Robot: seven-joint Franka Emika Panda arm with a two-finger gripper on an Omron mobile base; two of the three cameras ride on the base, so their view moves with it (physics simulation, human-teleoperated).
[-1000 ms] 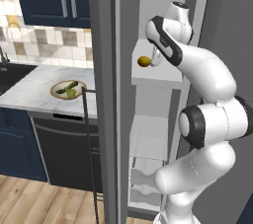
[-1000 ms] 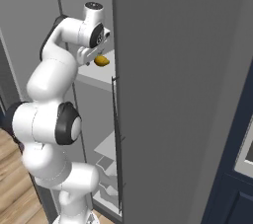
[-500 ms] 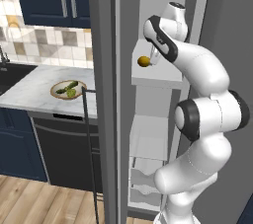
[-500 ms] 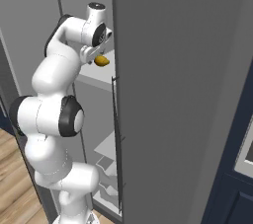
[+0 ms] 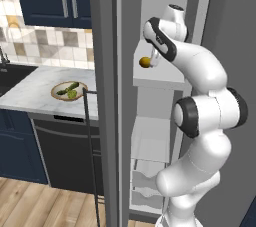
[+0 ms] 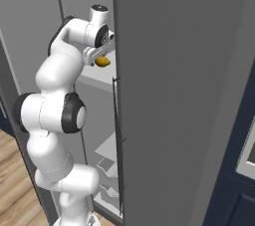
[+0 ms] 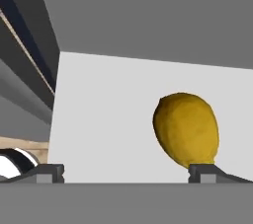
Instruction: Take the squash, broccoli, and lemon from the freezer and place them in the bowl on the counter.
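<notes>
While its claw (image 7: 126, 171) stands spread wide and holds nothing, the white robot arm reaches into the open freezer (image 5: 165, 31) at shelf height. Seen from the hand, the two dark fingertips (image 7: 47, 172) sit far apart at the bottom edge, and the lemon (image 7: 187, 129) lies on the white shelf (image 7: 108, 114) just above the fingertip at 4 o'clock; whether it touches that tip cannot be told. From the left base camera the lemon (image 5: 145, 62) sits at 9 o'clock of the wrist, near the shelf's front edge; from the right base camera the lemon (image 6: 102, 61) peeks out just below the hand. The grey freezer door (image 5: 125, 96) stands open edge-on at the arm's left, and a thin dark handle bar (image 5: 91, 146) crosses in front of the counter (image 5: 35, 91). On that marble counter, well apart at 9 o'clock, the bowl (image 5: 69, 91) carries the dark squash (image 5: 66, 88) and the light-green broccoli (image 5: 73, 94). The arm rises from the floor, bends at a dark-jointed elbow and curls over at the wrist toward the shelf. The claw shows below the wrist in both base views.
</notes>
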